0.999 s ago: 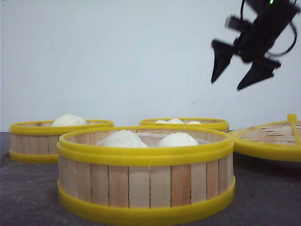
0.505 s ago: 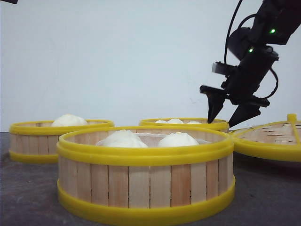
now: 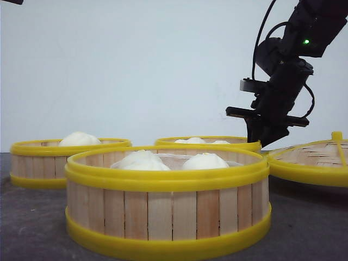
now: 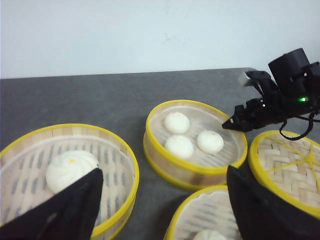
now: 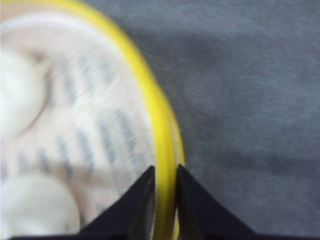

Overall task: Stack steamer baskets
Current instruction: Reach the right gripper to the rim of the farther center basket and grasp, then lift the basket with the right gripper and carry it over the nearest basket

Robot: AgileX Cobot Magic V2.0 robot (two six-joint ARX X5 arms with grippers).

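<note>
The rear basket (image 4: 195, 145), three white buns (image 4: 194, 138) inside, sits mid-table behind the front basket (image 3: 167, 198), and the right gripper (image 5: 165, 200) has its two black fingers pinched on that rear basket's yellow rim, one inside the wall, one outside. The left basket (image 3: 68, 161) with its single bun sits well apart on the grey table (image 4: 115, 95). The woven lid (image 3: 312, 160) lies just beside the rear basket on the right. Up above, the left gripper (image 4: 160, 205) hangs with fingers spread wide, holding nothing.
</note>
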